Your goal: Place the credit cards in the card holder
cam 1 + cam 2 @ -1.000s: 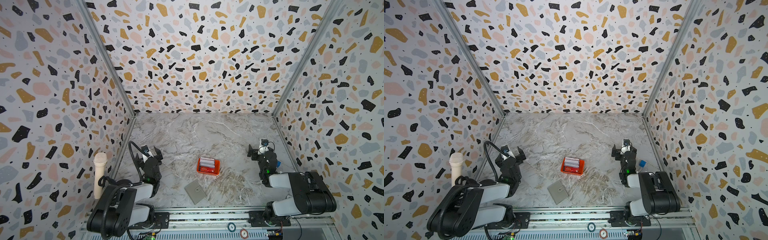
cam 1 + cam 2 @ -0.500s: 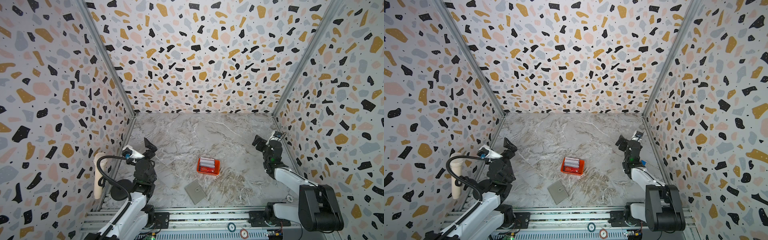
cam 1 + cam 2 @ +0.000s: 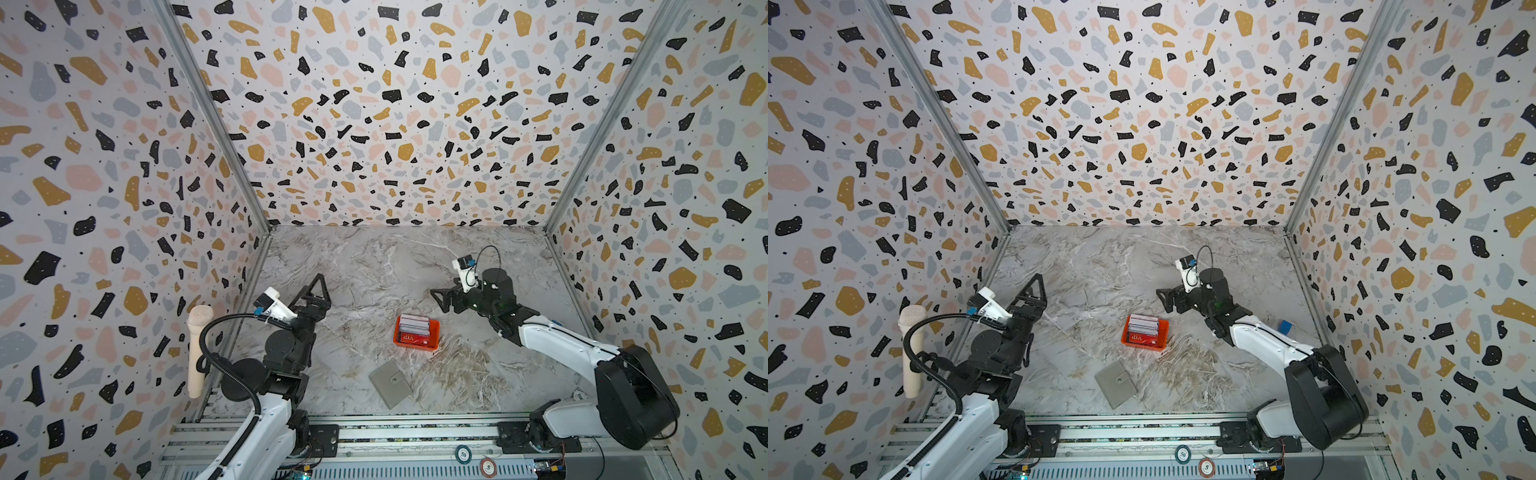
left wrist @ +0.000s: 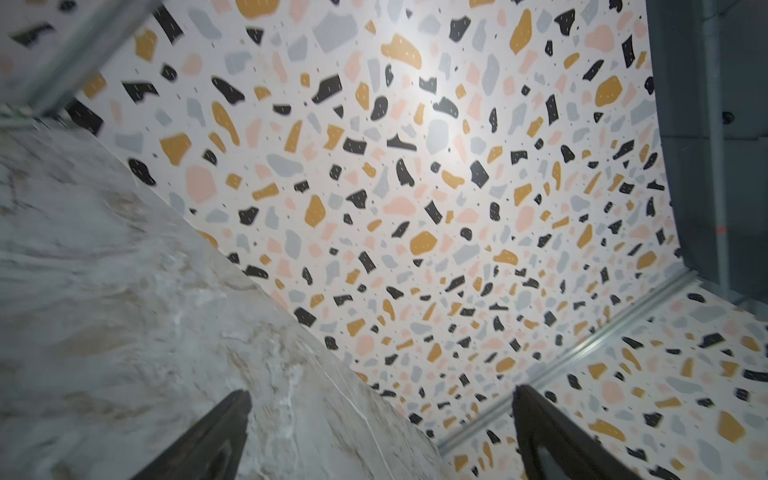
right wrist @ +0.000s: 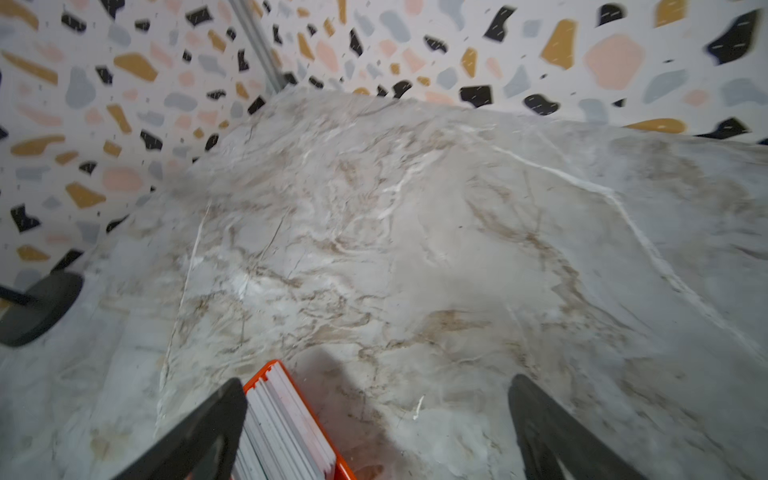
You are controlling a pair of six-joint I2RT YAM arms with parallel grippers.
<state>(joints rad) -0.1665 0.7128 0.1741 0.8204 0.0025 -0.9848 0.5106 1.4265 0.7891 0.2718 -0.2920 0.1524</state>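
My right end effector [image 3: 438, 300]: jaws apart, holding nothing.
Credit cards [image 3: 413, 328]: stood in the orange tray [image 3: 433, 344], just beside it.
My left end effector [image 3: 313, 293]: apart, farther off.

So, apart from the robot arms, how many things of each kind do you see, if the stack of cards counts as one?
Card holder: 1
Stack of credit cards: 1
Orange tray: 1
Poker chips: 2
Microphone: 1
Small blue object: 1
Total: 7
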